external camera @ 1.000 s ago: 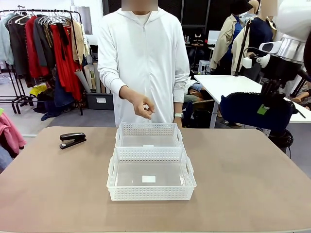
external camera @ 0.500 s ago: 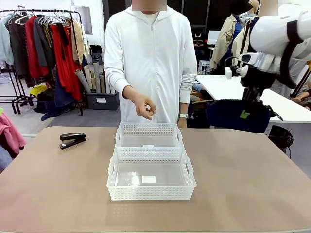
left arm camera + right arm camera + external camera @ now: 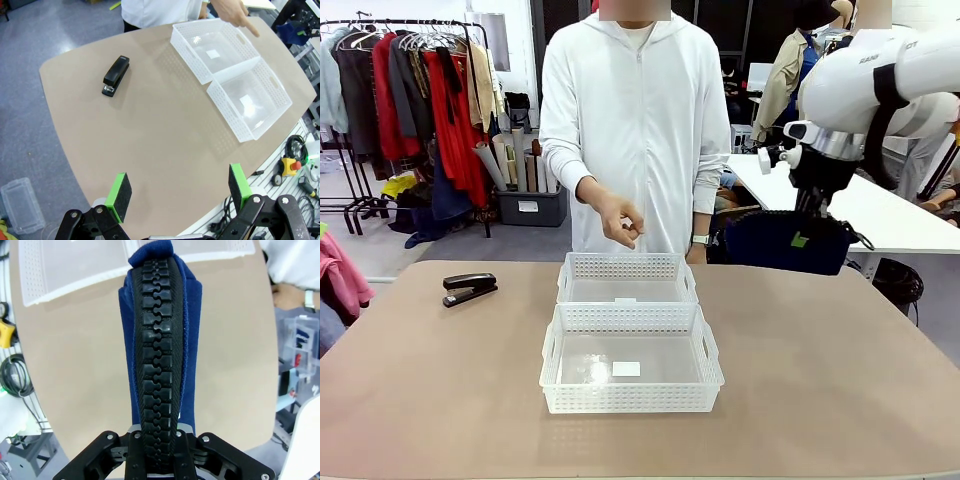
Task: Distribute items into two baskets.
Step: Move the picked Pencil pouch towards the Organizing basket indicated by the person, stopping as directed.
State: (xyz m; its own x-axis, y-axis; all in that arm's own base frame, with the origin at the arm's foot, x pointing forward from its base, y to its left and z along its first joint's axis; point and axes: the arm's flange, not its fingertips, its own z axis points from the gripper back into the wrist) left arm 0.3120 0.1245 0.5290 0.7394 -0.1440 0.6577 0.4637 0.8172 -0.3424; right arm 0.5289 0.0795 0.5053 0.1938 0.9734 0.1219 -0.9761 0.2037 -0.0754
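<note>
In the upper right of the front view, the right gripper (image 3: 804, 236) is pinched shut on the top of the navy blue pouch (image 3: 782, 243), which hangs in the air over the right part of the tabletop. The right wrist view shows the pouch's black zipper (image 3: 159, 365) running up the middle of the frame from between the closed fingers.

At the bottom of the left wrist view, the left gripper (image 3: 178, 186) is spread wide with nothing between its green pads, high over the tabletop.

The black stapler (image 3: 470, 289) lies at centre left on the tabletop, well apart from the two baskets. The near basket (image 3: 630, 400) and far basket (image 3: 625, 266) touch at centre. The person's hand (image 3: 618, 220) hovers above the far one.
</note>
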